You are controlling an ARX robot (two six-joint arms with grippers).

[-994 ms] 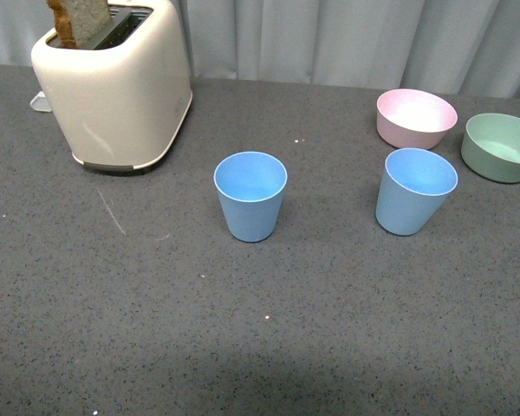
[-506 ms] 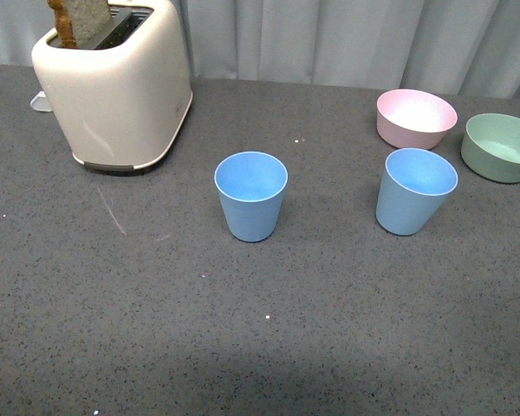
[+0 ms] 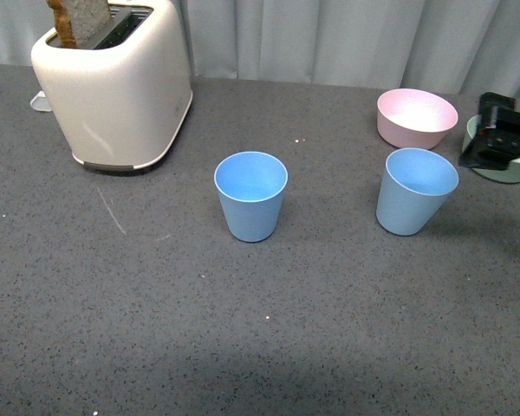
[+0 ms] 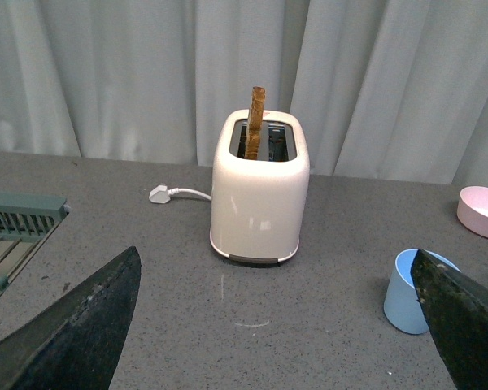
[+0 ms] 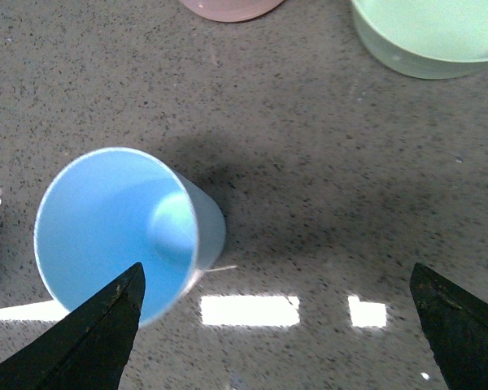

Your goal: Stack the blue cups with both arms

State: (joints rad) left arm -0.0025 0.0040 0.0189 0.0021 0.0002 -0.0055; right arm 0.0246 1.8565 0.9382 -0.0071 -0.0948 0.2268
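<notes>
Blue, upright and well apart on the counter (image 3: 156, 329): the middle cup (image 3: 250, 198) stands right of the toaster (image 3: 113, 87), and the far cup (image 3: 414, 192) stands just before the pink bowl (image 3: 416, 117). The right hand (image 5: 276, 272) hangs above, near the far cup, spread wide and holding nothing. Its arm (image 3: 501, 137) overlaps the green bowl (image 3: 507, 173). The left hand (image 4: 275, 253) is likewise wide apart and empty.

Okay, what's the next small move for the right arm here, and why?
Probably shift the right gripper sideways until the right-hand blue cup sits between its open fingers. In the right wrist view that upright cup lies by one finger, off centre, and nothing is held.
</notes>
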